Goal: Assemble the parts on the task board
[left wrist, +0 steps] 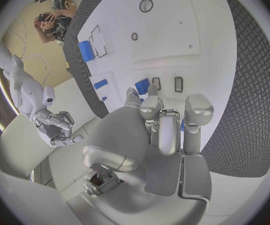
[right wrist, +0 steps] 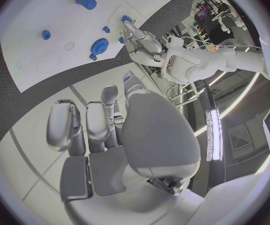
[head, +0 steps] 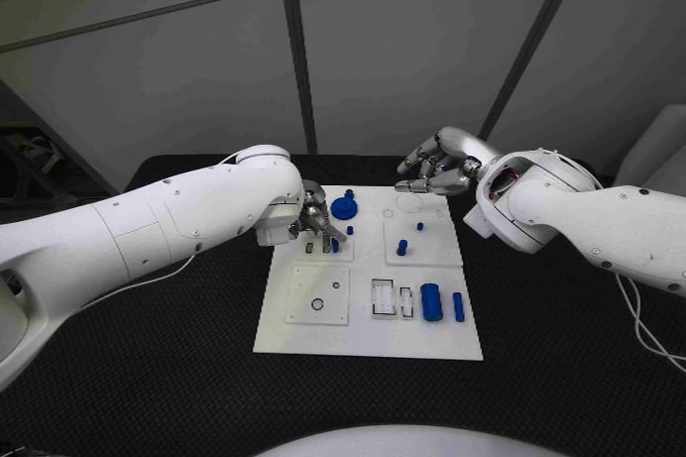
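Black worktop (head: pixel 158 378) lies under the white task board (head: pixel 365 343), which sits in the middle with dark bare room all around it. On the near part of the board, toward the robot's right, a fat blue cylinder (head: pixel 430 302) lies flat, and a thin blue pin (head: pixel 458 306) lies just beside it. A bit farther, a short blue peg (head: pixel 401 247) stands up in the board.

On the other side the left hand (head: pixel 317 224) is down low over the board. Its fingers (left wrist: pixel 198 111) curl in and are bunched close together. A small blue part (left wrist: pixel 142 85) shows right at the fingertips, touching or nearly touching them. I cannot tell if the hand really holds it. Two little dark slots (left wrist: pixel 178 84) sit on the board just past those fingers.

Farther back, a round blue gear (head: pixel 345 207) sits just beside the left hand.

At the far edge of the board the right hand (head: pixel 440 167) hangs up in the air, apart from the parts. Its fingers (right wrist: pixel 63 125) are bent a little, spread apart, and hold nothing.
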Motion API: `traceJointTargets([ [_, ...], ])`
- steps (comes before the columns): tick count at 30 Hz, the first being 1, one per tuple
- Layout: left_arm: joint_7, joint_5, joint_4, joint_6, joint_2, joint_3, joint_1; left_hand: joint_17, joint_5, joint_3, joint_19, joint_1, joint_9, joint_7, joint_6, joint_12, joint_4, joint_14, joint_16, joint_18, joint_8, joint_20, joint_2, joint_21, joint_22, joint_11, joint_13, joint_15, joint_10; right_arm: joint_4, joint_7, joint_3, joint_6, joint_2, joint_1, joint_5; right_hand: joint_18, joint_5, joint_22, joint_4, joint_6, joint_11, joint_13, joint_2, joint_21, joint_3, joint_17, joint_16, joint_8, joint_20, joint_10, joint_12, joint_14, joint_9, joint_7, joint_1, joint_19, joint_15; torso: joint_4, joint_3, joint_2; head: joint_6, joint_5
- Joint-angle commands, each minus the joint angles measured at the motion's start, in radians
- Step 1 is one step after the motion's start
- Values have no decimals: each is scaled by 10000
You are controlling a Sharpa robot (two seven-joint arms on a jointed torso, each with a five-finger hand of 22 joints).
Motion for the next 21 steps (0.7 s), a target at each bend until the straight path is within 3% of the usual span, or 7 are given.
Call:
traceJointTargets([
  [1, 145, 12, -33, 160, 24, 2, 11, 1204, 63, 21, -73, 166, 45, -41, -11, -65, -116, 713, 40, 122, -69, 17, -10, 7, 15, -17, 37, -29, 64, 33, 49, 10, 66, 2, 22, -117, 74, 18, -11, 43, -72, 8, -9, -19, -60, -7, -1, -45, -8, 21, -65, -49, -17, 14, -12, -31, -43, -23, -2, -1, 3, -11, 2],
  [16, 193, 53, -123, 257, 110, -7, -13, 1243, 62, 80, -66, 263, 104, -45, -1, -83, -246, 722, 67, 117, -107, 13, 40, 23, 62, -23, 95, -35, 85, 62, 35, 11, 74, -12, 22, -122, 74, 17, -10, 43, -71, 7, -9, -18, -60, -7, -1, -45, -7, 21, -63, -47, -16, 14, -12, -33, -42, -23, 15, -5, -5, -20, -18],
  [21, 181, 84, -113, 251, 99, -7, -17, 1270, 66, 175, -52, 385, 148, -61, 0, -116, -384, 730, 87, 113, -163, 5, 164, 44, 113, -34, 144, -44, 110, 66, 31, 11, 81, -16, 22, -122, 72, 15, -4, 42, -68, 6, -3, -10, -57, -6, 4, -47, -4, 21, -47, -29, -12, 18, -13, -43, -35, -23, 25, -9, -2, -39, -23],
])
